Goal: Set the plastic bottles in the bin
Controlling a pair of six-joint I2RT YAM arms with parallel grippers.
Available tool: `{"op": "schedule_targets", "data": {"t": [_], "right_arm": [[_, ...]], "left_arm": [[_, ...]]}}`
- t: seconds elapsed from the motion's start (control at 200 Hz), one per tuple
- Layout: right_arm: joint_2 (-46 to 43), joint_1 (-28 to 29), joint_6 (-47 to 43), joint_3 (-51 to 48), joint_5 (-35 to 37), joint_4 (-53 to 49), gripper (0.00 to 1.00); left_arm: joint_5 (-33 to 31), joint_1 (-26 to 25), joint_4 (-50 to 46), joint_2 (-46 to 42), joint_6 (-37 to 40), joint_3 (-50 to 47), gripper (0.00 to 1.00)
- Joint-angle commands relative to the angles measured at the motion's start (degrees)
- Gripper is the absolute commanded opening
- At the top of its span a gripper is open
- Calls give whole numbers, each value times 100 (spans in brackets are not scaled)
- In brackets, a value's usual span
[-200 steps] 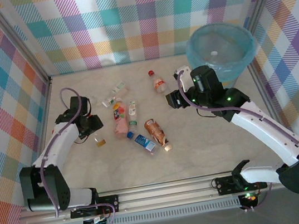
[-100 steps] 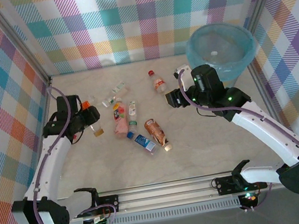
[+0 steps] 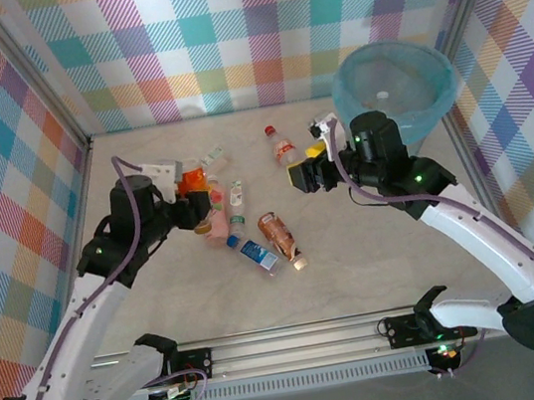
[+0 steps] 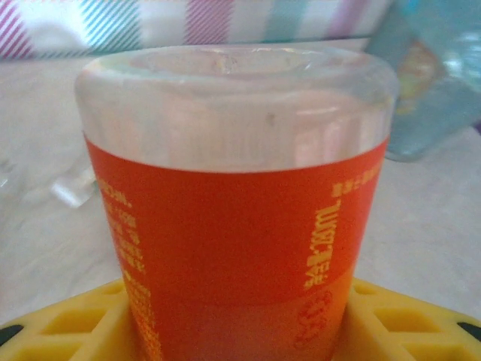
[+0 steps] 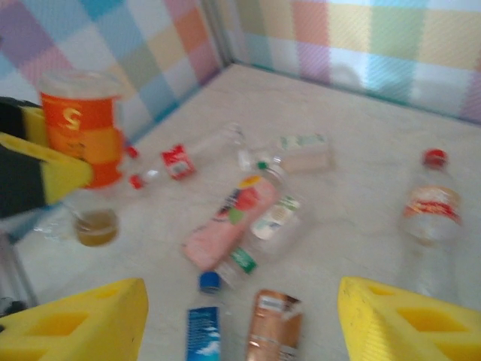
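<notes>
A: Left of centre in the top view, what's in hand?
B: Your left gripper (image 3: 194, 204) is closed on the orange bottle (image 3: 194, 179); your right gripper (image 3: 301, 177) gapes empty. Next, carry it to the bin (image 3: 441, 83), upper right.

Setting: robot test cell, laboratory type. Pale marbled worktop (image 3: 377, 264); checked-pattern walls (image 3: 222, 36) on three sides; aluminium mounting rail (image 3: 298, 341) at near edge, carrying white left arm (image 3: 79, 319) and right arm (image 3: 473, 230).
</notes>
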Motion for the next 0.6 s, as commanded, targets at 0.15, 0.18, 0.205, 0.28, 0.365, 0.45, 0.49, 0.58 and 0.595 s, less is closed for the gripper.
{"op": "schedule_targets", "data": {"t": [0.15,0.18,0.205,0.28,0.365,0.45,0.49,0.58,0.595], "right_arm": [[250,29,690,366,-2058,838,70],[282,29,716,392,-2082,829,71],[305,29,732,399,-2105,820,72],[345,29,765,399,-2215,841,74],[409,26,787,308,-2382,993,77],[521,29,824,313,-2580,964,79],[568,29,849,333,-2704,943,80],[643,29,876,370,-2839,934,81],[652,29,879,371,-2840,934,82]], "left_arm": [[20,-1274,478,78,795,492,52],[-35,-1394,470,112,852,545,52],[-69,-1487,464,149,887,576,53],[-149,-1684,376,263,998,681,53],[-221,-1783,303,396,1066,730,54],[-222,-1876,301,476,1077,712,53],[-226,-1937,297,505,1085,712,53],[-248,-2045,323,546,1111,729,54],[-248,-2059,327,551,1111,736,54]]}}
